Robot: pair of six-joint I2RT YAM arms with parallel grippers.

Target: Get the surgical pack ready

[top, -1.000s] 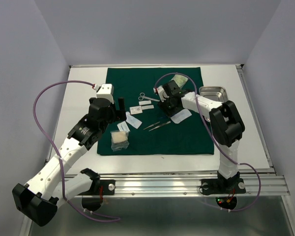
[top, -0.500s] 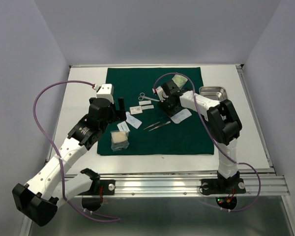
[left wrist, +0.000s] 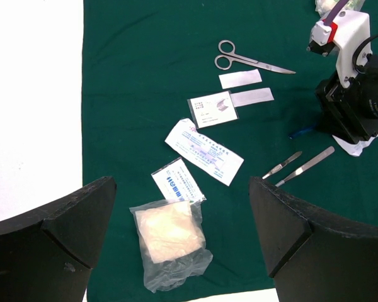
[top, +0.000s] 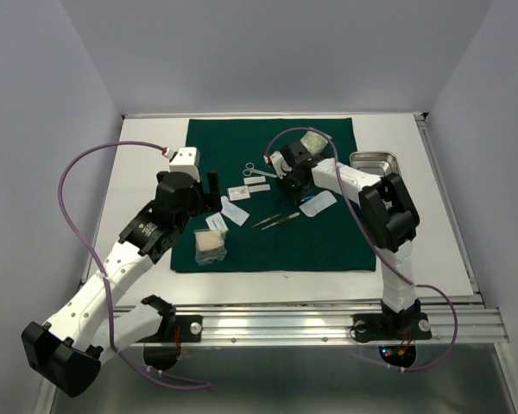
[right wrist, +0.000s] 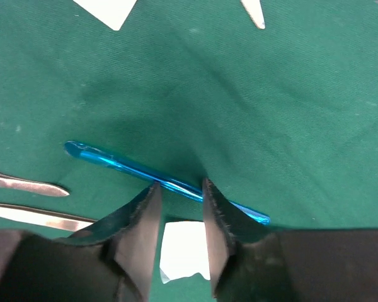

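The dark green drape [top: 328,241] lies spread on the table. On it lie the scissors [left wrist: 252,61], two forceps [left wrist: 299,165], flat white packets [left wrist: 205,151] and a bagged gauze pad [left wrist: 171,236]. The steel tray [top: 374,161] stands off the cloth at the right. My left gripper [left wrist: 181,189] hovers wide open above the drape's left edge, holding nothing. My right gripper [right wrist: 179,184] is down on the cloth, its jaws a narrow gap apart. Its fingertips [right wrist: 152,189] touch a thin blue tool [right wrist: 126,165] that lies across them, not clamped.
A white packet [top: 319,203] lies just under the right wrist. A pale bag [top: 313,141] sits at the drape's far edge. White table surface [top: 147,172] borders the cloth on the left and right. A purple cable [top: 78,172] loops over the left arm.
My right gripper has shifted a little left and towards the back, down over the blue tool, and its jaws have narrowed. The left arm has not moved.
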